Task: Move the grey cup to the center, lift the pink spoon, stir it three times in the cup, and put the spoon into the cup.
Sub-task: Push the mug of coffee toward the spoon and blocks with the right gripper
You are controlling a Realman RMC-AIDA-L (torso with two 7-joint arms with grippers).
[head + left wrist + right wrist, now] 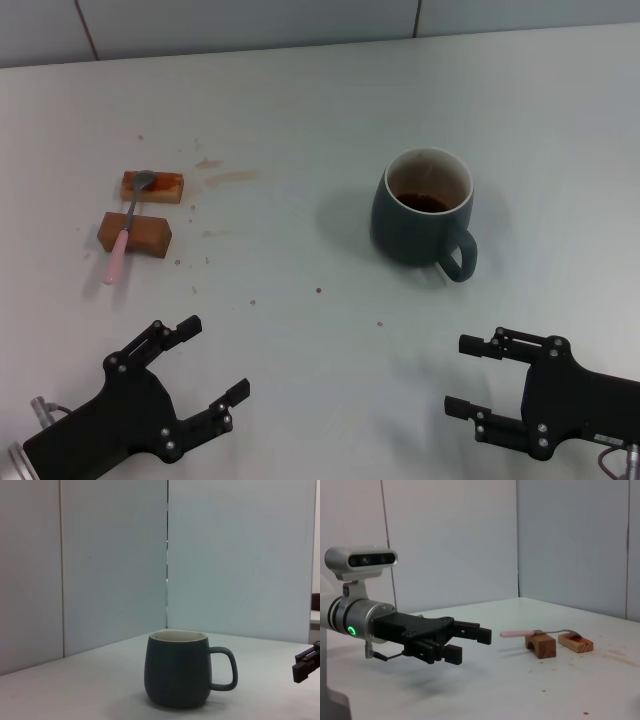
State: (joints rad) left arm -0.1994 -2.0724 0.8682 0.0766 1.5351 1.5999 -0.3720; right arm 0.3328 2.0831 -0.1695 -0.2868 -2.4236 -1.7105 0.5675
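Head view — grey cup plus pink spoon on 2 blocks; left pincer, right pincer both agape.

Left hand hovers open above the table. Pink spoon lies across two wooden blocks, well apart from it.

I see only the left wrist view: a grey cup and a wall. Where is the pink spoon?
Observer: The pink spoon lies across two brown blocks, on the robot's left side of the table.
Operator: Is something inside the cup?
Observer: Yes, the grey cup holds dark liquid.
Operator: Is any gripper holding something?
Observer: No. The left gripper and right gripper are both open, near the table's front edge.
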